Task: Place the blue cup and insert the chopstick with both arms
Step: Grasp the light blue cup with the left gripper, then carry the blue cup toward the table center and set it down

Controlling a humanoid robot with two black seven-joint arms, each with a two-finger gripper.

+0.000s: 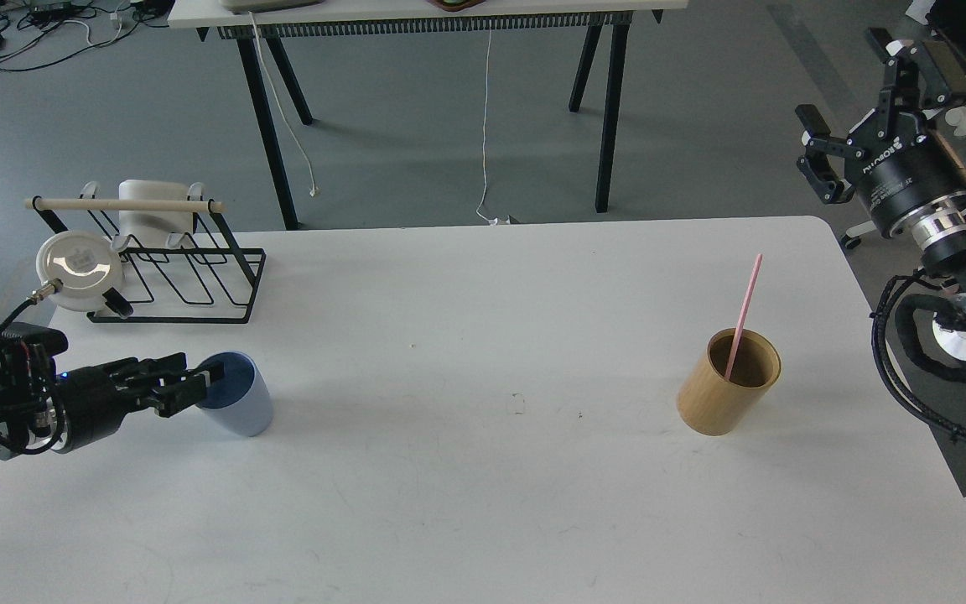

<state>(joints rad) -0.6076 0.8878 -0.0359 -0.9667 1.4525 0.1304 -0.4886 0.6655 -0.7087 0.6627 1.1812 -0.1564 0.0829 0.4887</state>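
Observation:
The blue cup point(240, 404) stands on the white table point(483, 503) at the left, in front of the rack. My left gripper point(203, 382) comes in low from the left. Its fingertips are close together on the cup's left rim, apparently pinching it. The pink chopstick point(744, 313) leans inside the tan wooden holder point(722, 398) at the right of the table. My right gripper point(845, 80) is open and empty. It is raised high beyond the table's far right corner, well away from the holder.
A black wire rack point(198, 281) stands at the back left with a pale wooden rod point(122, 205) on top, a white plate point(78, 270) and a white dish point(153, 214). Another table's black legs point(609, 109) stand on the floor behind.

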